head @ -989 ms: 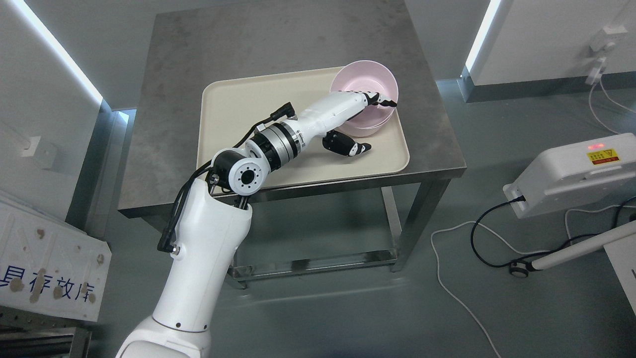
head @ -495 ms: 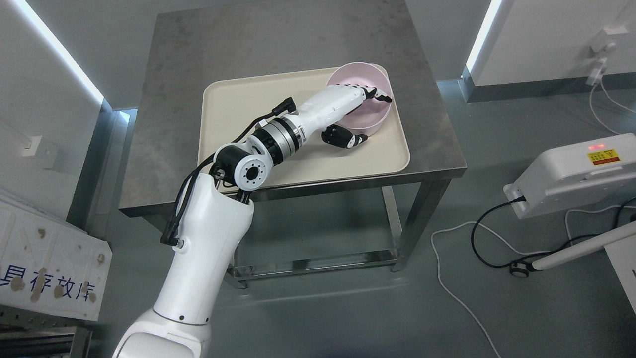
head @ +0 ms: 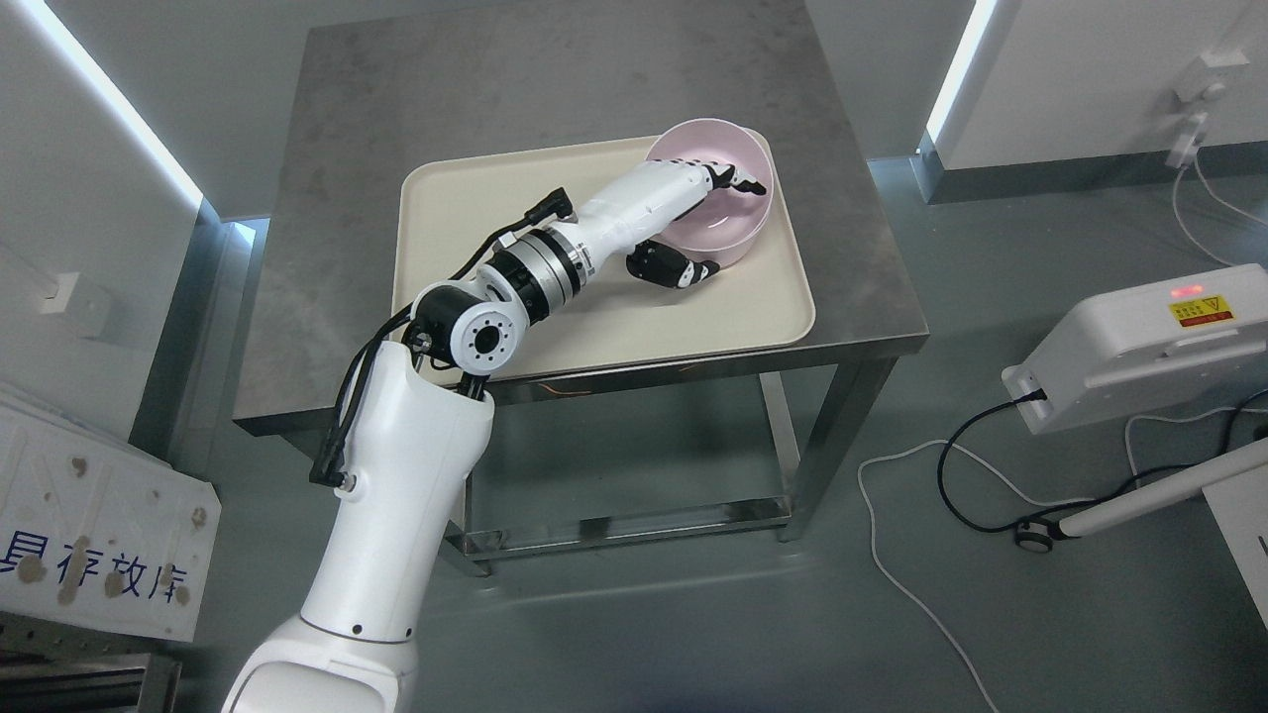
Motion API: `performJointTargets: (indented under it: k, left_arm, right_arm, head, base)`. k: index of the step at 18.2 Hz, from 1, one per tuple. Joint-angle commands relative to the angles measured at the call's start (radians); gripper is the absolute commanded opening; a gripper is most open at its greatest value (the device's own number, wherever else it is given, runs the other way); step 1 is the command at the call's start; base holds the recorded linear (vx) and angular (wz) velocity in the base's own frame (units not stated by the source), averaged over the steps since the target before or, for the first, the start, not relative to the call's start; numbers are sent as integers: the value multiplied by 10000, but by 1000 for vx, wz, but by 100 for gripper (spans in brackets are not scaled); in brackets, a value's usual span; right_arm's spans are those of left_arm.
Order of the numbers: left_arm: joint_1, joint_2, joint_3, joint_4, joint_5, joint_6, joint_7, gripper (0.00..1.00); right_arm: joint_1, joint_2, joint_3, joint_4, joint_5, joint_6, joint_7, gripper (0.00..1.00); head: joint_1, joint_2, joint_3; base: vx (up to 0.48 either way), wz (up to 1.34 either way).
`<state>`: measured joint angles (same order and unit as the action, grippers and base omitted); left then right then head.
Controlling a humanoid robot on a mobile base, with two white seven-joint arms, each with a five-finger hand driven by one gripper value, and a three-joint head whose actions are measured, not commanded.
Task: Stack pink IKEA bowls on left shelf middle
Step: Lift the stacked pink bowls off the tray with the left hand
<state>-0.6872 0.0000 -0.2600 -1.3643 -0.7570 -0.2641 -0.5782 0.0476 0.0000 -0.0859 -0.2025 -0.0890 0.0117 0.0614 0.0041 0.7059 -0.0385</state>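
Observation:
A pink bowl [head: 728,223] sits at the far right corner of a cream tray [head: 475,208] on a grey metal table [head: 555,79]. My left hand [head: 730,228] is partly open around the bowl's near left rim. Its fingers [head: 738,178] reach inside the bowl, and the thumb [head: 684,269] presses the outer wall from below. The bowl looks slightly tilted in the grasp. Whether it still touches the tray is unclear. No shelf or second bowl shows in the head view.
The table's right edge lies close beside the tray. A white device [head: 1149,347] with a cable [head: 892,555] stands on the floor at the right. At the lower left leans a white printed panel [head: 99,535].
My left hand has drawn the pink bowl leftward and a little toward the far edge of the tray, with the elbow pulling back to the left.

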Motion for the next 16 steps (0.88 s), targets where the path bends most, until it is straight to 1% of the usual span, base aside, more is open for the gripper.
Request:
performJointTargets:
  k: [1, 4, 8, 14, 16]
  left_arm:
    - [-46, 290, 254, 21, -85, 3, -62, 64]
    - [30, 521, 146, 21, -436, -74, -62, 61]
    - [61, 583, 130, 36, -759, -288, -108, 52]
    - [46, 568, 345, 52, -867, -993, -108, 30]
    - [61, 552, 467, 52, -867, -1147, -108, 25]
  right_arm:
    - [-1, -174, 0, 0, 0, 6, -1, 100]
    - [14, -174, 0, 0, 0, 6, -1, 100]
    - [-1, -174, 0, 0, 0, 6, -1, 100]
    - [-1, -174, 0, 0, 0, 6, -1, 100]
    - [-1, -174, 0, 0, 0, 6, -1, 100]
  head:
    - [0, 0, 0]
    - [0, 0, 0]
    - [0, 0, 0]
    - [0, 0, 0]
    - [0, 0, 0]
  base:
    - [0, 0]
    - [0, 0]
    - [0, 0]
    - [0, 0]
    - [0, 0]
